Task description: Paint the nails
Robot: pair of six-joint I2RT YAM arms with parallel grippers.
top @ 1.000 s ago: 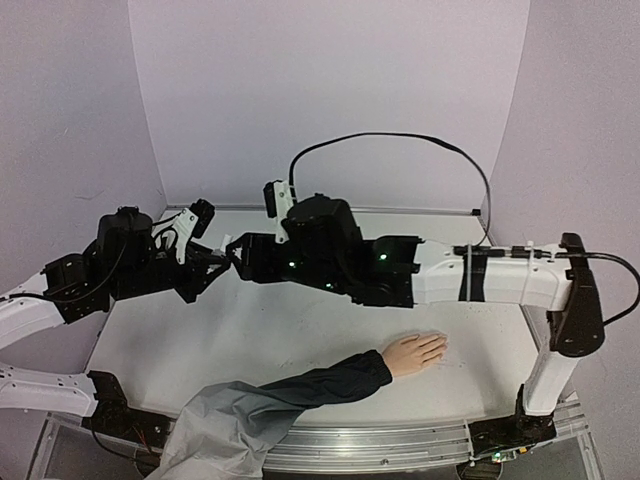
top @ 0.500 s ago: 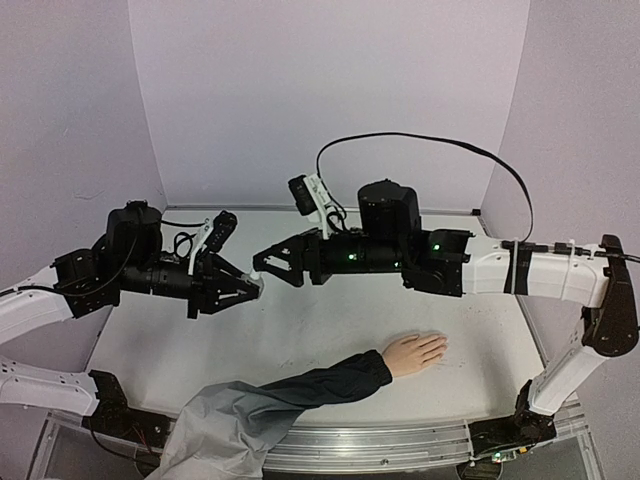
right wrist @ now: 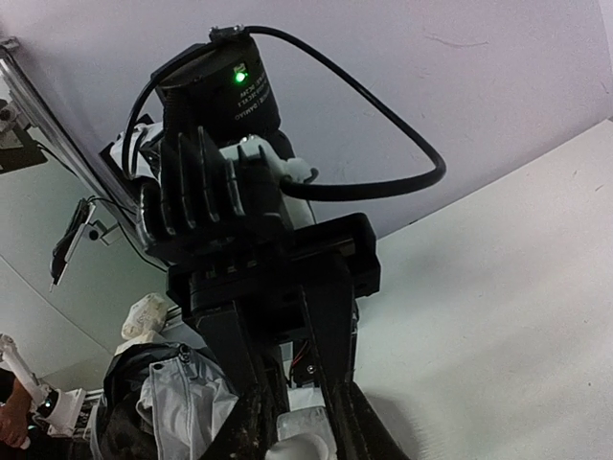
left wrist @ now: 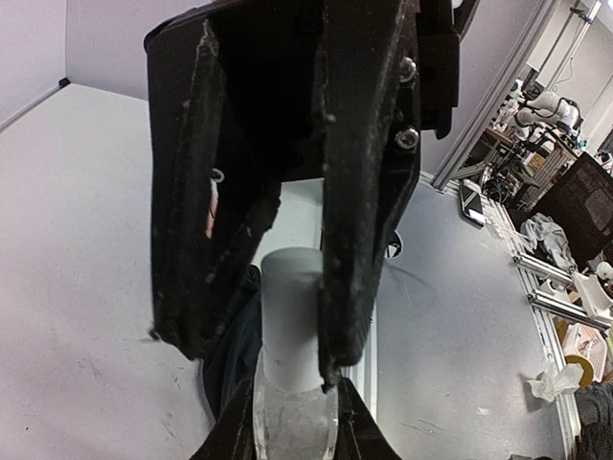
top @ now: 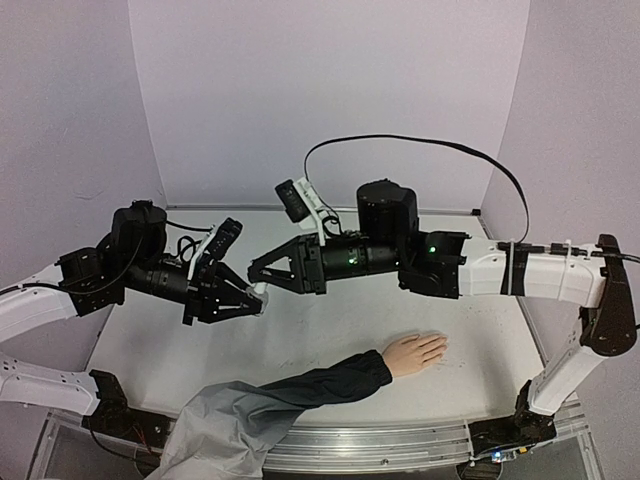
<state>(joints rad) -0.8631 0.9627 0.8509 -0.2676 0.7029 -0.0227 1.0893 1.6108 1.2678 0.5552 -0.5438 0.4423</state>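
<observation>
A small clear bottle (left wrist: 292,422) with a pale grey cap (left wrist: 292,307) hangs in the air above the table's left half. My left gripper (top: 252,303) is shut on its glass body. My right gripper (top: 256,279) meets it head-on, and its black fingers (left wrist: 364,240) are open around the cap. In the right wrist view the cap (right wrist: 302,448) sits between the right gripper (right wrist: 302,426) fingertips. The peach mannequin hand (top: 415,352) lies flat at front right with a dark navy sleeve (top: 320,385). Its nails (top: 441,345) are too small to make out.
A grey jacket (top: 215,425) continues from the sleeve and hangs over the front aluminium rail (top: 400,440). A black cable (top: 420,140) arcs above the right arm. Lilac walls close in the white table (top: 330,330) at back and sides.
The right gripper's jaws are still open around the bottle's cap. The left gripper kept its hold on the bottle and dipped slightly.
</observation>
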